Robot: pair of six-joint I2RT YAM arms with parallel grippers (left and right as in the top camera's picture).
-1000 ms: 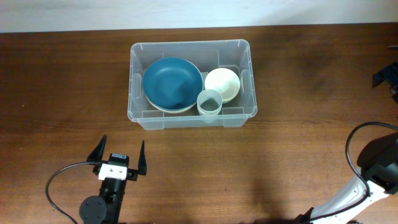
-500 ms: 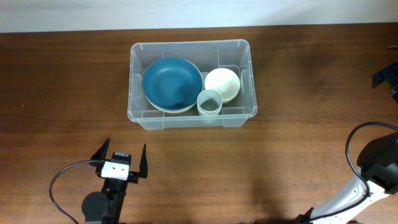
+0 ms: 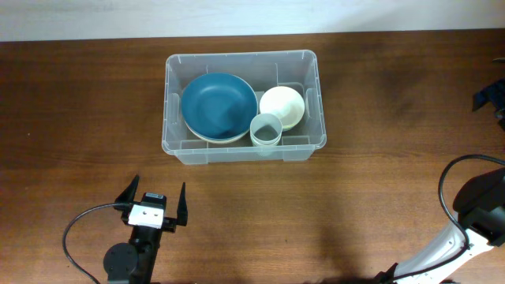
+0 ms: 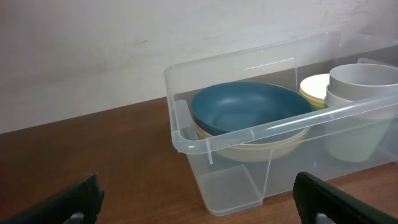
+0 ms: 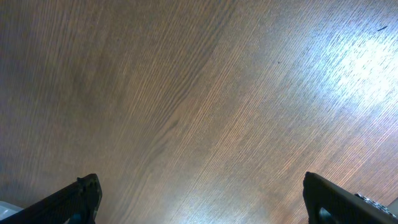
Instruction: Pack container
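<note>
The container (image 3: 169, 102), a clear plastic bin, stands at the back middle of the wooden table. Inside it a blue bowl (image 3: 218, 105) rests in a cream bowl, with a smaller cream bowl (image 3: 286, 102) and a grey-blue cup (image 3: 267, 128) to its right. My left gripper (image 3: 158, 188) is open and empty near the front edge, well short of the bin's front left corner. The left wrist view shows the container rim (image 4: 249, 134), the blue bowl (image 4: 249, 109) and the cup (image 4: 364, 78) ahead of my left gripper (image 4: 198, 186). Open over bare wood is my right gripper (image 5: 199, 186).
The right arm's base and cable (image 3: 473, 209) sit at the front right corner. A dark part (image 3: 491, 99) juts in at the right edge. Brown wood surrounds the container on every side, and a pale wall runs along the back.
My left gripper hardly moved and is now still. Nothing in the container moved.
</note>
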